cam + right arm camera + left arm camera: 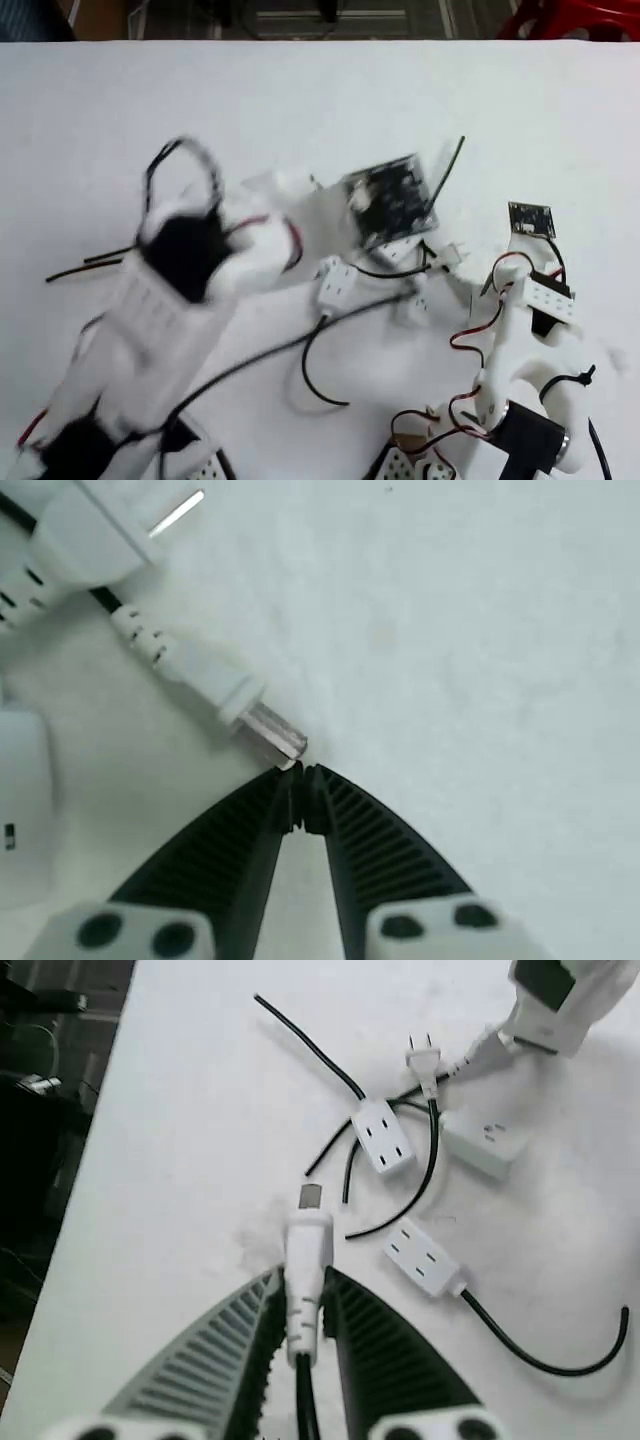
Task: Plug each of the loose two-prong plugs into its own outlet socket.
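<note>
White bench (300,110) carries everything. The left pincer (303,1278) is clenched on a white plug (308,1235) — its metal end points out over the bench, with a white socket (424,1256) lying near. The right pincer (302,777) is squeezed tight on nothing — its tips sit just beside the prongs of a second plug (195,670).

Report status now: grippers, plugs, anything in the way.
Left gripper shut on white plug, not yet plugged in. Right gripper shut, empty, tips at second plug. Black cord loops between the outlet sockets.
</note>
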Controlling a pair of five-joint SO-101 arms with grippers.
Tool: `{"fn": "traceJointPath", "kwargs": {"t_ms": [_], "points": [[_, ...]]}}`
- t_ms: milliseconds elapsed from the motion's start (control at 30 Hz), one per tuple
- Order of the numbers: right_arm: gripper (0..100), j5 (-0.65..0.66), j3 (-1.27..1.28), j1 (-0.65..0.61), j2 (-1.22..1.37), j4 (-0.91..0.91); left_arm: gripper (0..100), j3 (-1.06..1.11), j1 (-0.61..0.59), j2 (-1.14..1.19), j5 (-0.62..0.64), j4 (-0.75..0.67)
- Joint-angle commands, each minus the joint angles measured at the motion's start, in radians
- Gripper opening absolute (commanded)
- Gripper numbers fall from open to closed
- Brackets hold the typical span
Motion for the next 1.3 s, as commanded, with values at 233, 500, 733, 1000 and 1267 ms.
{"fn": "traceJointPath", "kwargs": {"t_ms": [233,500,733,1000,1267], "points": [[2.4,-0.009,0.006,-0.015,-0.028,-0.012,2,0.684,0.021,-0.573,0.255,-0.554],[2.4,-0.009,-0.020,-0.018,-0.045,-0.001,2,0.830,0.117,-0.682,0.356,-0.712],[2.4,-0.002,-0.318,-0.016,-0.234,0.349,2,1.000,0.111,-0.740,0.508,-0.994],[2.3,0.000,-0.577,-0.182,-0.490,0.496,2,1.154,0.102,-0.829,0.574,-1.192],[2.0,0.000,-0.753,-0.389,-0.613,0.499,2,1.181,0.101,-0.829,0.574,-1.171]]}}
